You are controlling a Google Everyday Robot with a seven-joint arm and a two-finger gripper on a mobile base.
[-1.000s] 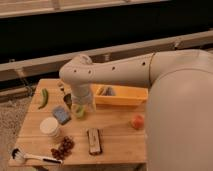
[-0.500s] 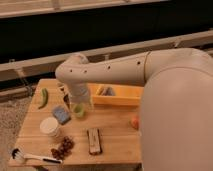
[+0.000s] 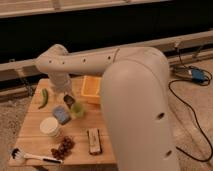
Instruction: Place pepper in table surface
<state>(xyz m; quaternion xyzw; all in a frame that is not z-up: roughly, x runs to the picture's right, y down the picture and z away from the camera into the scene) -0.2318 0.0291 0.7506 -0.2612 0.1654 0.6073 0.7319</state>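
Observation:
The pepper (image 3: 44,97) is a slim, curved green chili lying on the far left of the wooden table surface (image 3: 80,132). Nothing holds it. My gripper (image 3: 68,99) hangs at the end of the white arm, well above the table, a little right of the pepper and apart from it. It sits behind the small light-green cup (image 3: 77,110) and the blue sponge (image 3: 61,114). The arm's big body covers the right part of the table.
A yellow plastic bin (image 3: 91,87) stands at the back, right of the gripper. A white bowl (image 3: 50,126), a bunch of dark grapes (image 3: 62,146), a brown bar (image 3: 94,140) and a white brush (image 3: 30,156) lie toward the front. Cables run over the floor at right.
The arm has swung further left across the table. Its body now hides the red fruit that showed at the right edge. The pepper has not moved.

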